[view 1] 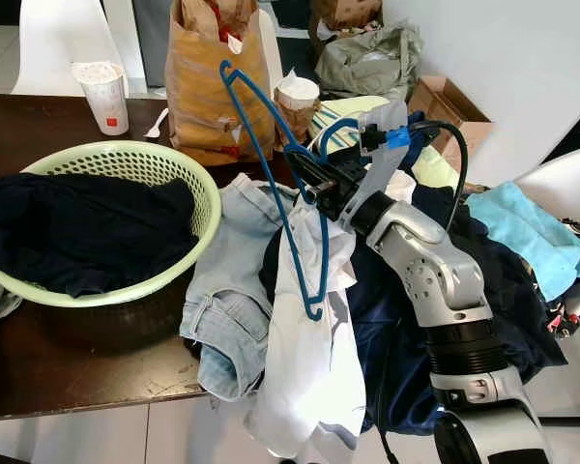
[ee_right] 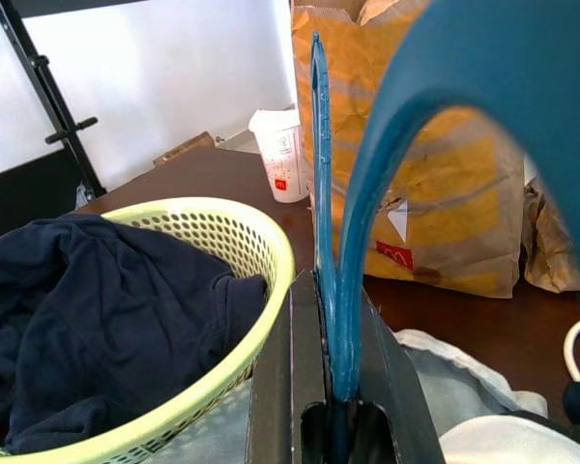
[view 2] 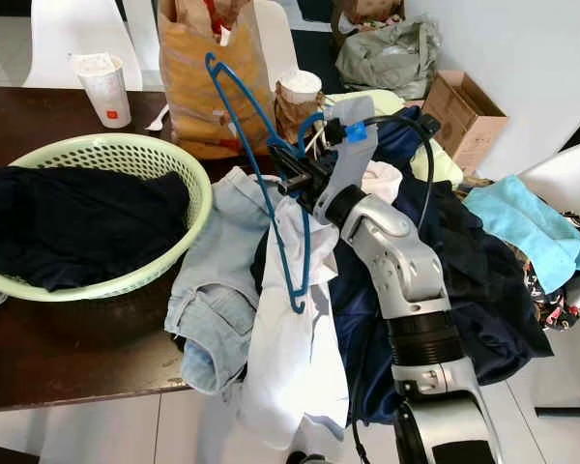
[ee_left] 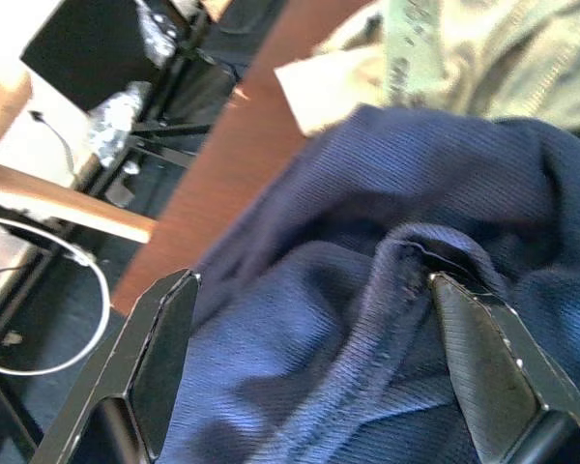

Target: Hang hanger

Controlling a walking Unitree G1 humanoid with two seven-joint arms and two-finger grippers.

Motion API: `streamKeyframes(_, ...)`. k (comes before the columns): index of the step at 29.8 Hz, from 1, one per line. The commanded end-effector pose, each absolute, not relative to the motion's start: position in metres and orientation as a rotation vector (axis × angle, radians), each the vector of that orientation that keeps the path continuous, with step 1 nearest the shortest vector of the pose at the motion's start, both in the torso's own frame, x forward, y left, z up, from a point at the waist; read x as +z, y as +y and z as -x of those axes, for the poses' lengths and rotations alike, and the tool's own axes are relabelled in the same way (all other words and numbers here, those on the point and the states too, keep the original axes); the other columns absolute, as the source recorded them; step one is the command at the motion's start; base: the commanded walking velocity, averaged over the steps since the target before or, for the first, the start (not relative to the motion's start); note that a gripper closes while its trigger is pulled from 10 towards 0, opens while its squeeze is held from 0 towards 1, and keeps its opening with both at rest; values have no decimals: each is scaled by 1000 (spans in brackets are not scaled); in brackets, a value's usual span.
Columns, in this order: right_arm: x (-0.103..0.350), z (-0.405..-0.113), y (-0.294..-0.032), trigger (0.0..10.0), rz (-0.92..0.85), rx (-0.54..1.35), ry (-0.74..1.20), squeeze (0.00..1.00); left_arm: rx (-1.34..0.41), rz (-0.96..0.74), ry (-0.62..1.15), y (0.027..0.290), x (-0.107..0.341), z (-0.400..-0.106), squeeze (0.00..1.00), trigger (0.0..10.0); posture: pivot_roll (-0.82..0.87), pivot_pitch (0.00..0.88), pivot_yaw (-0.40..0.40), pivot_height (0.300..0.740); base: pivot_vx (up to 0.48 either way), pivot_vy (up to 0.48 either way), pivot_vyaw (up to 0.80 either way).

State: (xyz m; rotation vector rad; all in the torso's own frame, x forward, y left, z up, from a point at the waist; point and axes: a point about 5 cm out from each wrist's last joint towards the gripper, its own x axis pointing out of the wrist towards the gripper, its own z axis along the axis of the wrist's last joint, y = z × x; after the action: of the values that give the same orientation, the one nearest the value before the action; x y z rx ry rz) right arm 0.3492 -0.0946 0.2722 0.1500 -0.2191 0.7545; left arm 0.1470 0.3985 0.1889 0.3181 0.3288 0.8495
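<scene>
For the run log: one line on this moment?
right gripper: shut on blue hanger | left gripper: open over navy cloth

On the table [view 1: 39,372], the laundry basket [view 1: 179,166] sits at the left with a dark garment [view 1: 82,232] in it, and behind it stand a paper cup [view 1: 103,95] and, further right, a paper bag [view 1: 213,82] with a second cup [view 1: 297,95] just beside it. Right of the basket, jeans [view 1: 222,300] and a white shirt [view 1: 309,358] hang over the table's front edge, with a heap of dark clothes [view 1: 503,290] to their right. The right gripper [view 1: 314,184] is above that pile, with the hanger [view 1: 271,184] pinched between its fingers; a cardboard box [view 1: 449,101] lies on the floor behind the heap.
</scene>
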Motion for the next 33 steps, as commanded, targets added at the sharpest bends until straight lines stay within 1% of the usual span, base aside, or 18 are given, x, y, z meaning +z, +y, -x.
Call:
streamKeyframes(1,274,-348,-100,10000,-128,745,-219,0,825,-298,365,396,178,-146,0,9451,38,197,-115,740,0,0,0)
streamKeyframes(2,274,-348,-100,10000,-127,745,-218,0,822,-299,367,396,178,-147,0,8549,38,199,-115,740,0,0,0)
streamKeyframes(3,274,-348,-100,10000,-127,745,-218,0,822,-299,367,396,178,-147,0,8549,38,199,-115,740,0,0,0)
streamKeyframes(4,274,-348,-100,10000,-127,744,-217,0,821,-300,366,396,178,-147,0,7255,38,199,-115,740,0,0,0)
streamKeyframes(5,274,-348,-100,10000,-127,743,-217,0,820,-300,365,396,178,-147,0,4745,37,200,-113,740,0,0,0)
streamKeyframes(6,274,-348,-100,10000,-127,743,-217,0,820,-300,365,396,178,-147,0,4745,37,200,-113,740,0,0,0)
streamKeyframes(8,274,-348,-101,10000,-126,743,-215,0,817,-300,362,396,179,-148,0,1804,37,201,-114,740,0,0,0)
streamKeyframes(9,274,-348,-101,10000,-126,743,-215,0,817,-300,362,396,179,-148,0,1804,37,201,-114,740,0,0,0)
streamKeyframes(10,273,-347,-101,10000,-126,743,-215,0,816,-300,359,396,179,-149,0,78,38,203,-114,740,0,0,0)
streamKeyframes(27,273,-348,-102,10000,-123,737,-214,0,798,-298,362,394,177,-151,0,0,33,205,-112,740,0,0,0)
streamKeyframes(28,273,-348,-102,10000,-123,734,-215,0,753,-239,325,388,180,-158,0,0,31,206,-111,740,0,0,0)
streamKeyframes(30,273,-348,-102,10000,-123,734,-215,0,753,-239,325,388,180,-158,0,0,31,206,-111,740,0,0,0)
streamKeyframes(31,273,-348,-102,10000,-125,734,-215,0,660,-147,255,377,189,-169,0,0,34,202,-113,740,0,0,0)
streamKeyframes(32,273,-348,-102,10000,-127,735,-216,0,498,-40,133,359,210,-185,0,0,41,198,-113,740,0,0,0)
streamKeyframes(33,273,-348,-102,10000,-127,735,-216,0,498,-40,133,359,210,-185,0,0,41,198,-113,740,0,0,0)
